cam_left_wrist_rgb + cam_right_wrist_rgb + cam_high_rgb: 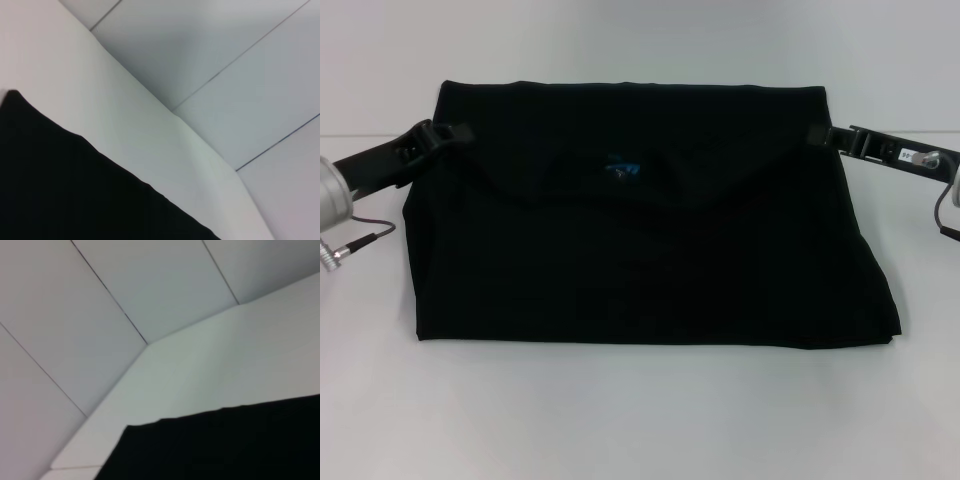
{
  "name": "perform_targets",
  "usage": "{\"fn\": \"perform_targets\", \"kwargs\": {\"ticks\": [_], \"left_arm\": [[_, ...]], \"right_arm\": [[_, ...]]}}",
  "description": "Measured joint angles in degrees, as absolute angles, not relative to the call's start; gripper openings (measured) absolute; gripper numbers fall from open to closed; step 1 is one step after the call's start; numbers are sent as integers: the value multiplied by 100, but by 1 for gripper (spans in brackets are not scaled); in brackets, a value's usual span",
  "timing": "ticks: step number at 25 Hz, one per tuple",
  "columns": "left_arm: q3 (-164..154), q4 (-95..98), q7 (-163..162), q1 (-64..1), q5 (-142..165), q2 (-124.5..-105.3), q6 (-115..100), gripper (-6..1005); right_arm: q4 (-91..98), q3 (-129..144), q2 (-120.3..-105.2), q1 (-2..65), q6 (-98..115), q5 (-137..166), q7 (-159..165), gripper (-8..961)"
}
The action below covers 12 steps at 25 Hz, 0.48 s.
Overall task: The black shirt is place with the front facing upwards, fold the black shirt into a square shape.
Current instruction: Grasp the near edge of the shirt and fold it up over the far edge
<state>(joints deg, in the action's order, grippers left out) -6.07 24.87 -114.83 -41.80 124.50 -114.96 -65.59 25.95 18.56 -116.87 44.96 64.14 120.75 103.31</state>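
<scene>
The black shirt (pixel 650 260) lies on the white table (pixel 640 420) as a wide folded rectangle. No lettering shows, and a small blue neck label (pixel 620 168) shows near the upper middle. A flap across the top sags in a shallow V between the two grippers. My left gripper (pixel 452 133) is at the shirt's upper left edge, shut on the cloth. My right gripper (pixel 820 135) is at the upper right edge, shut on the cloth. The shirt also shows in the left wrist view (pixel 60 190) and in the right wrist view (pixel 225 445).
The white table extends in front of the shirt and to both sides. A pale panelled wall (pixel 225 60) stands just behind the table's far edge. A thin cable (pixel 360 240) hangs from my left arm.
</scene>
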Motion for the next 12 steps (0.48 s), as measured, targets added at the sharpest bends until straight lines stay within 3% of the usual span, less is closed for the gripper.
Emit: {"fn": "perform_targets", "kwargs": {"ticks": [7, 12], "left_arm": [[-690, 2479, -11113, -4283, 12435, -11738, -5840, 58], [-774, 2454, -11034, -4303, 12424, -11855, -5418, 61]], "right_arm": [[2558, 2388, -11966, 4575, 5333, 12074, 10208, 74], [2357, 2528, -11989, 4664, 4873, 12030, 10016, 129]]}}
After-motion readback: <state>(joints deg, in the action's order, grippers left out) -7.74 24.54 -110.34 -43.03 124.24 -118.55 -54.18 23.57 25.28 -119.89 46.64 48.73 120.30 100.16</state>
